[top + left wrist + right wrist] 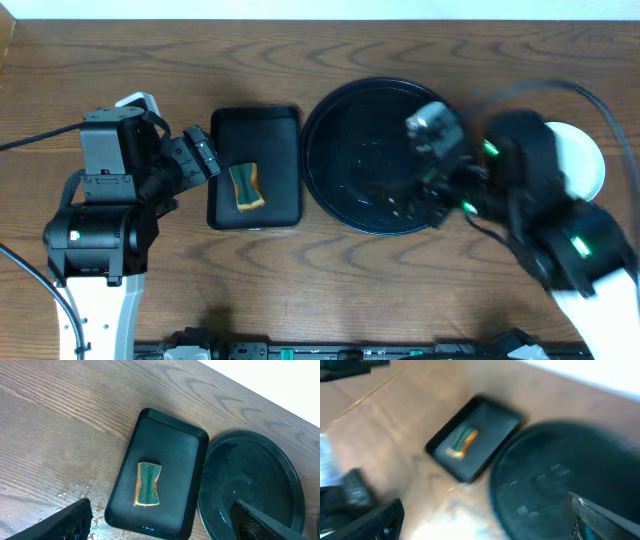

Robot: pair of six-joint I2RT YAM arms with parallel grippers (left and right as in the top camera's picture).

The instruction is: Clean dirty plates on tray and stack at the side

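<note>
Round tray (345, 120) bare, mid-worktop; plate (585, 165) at right edge, partly behind right arm. Left hand (160, 507) and right hand (485, 510) both wide, empty. Risk: that arm, crowding plate, nudges it off.

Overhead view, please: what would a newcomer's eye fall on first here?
The big round black tray near the middle of the table, bare of plates, with the blurred right arm over its right edge. Left of it, a green and yellow sponge lies in a smaller rectangular tray. A white plate sits at the far right, partly hidden by that arm.
</note>
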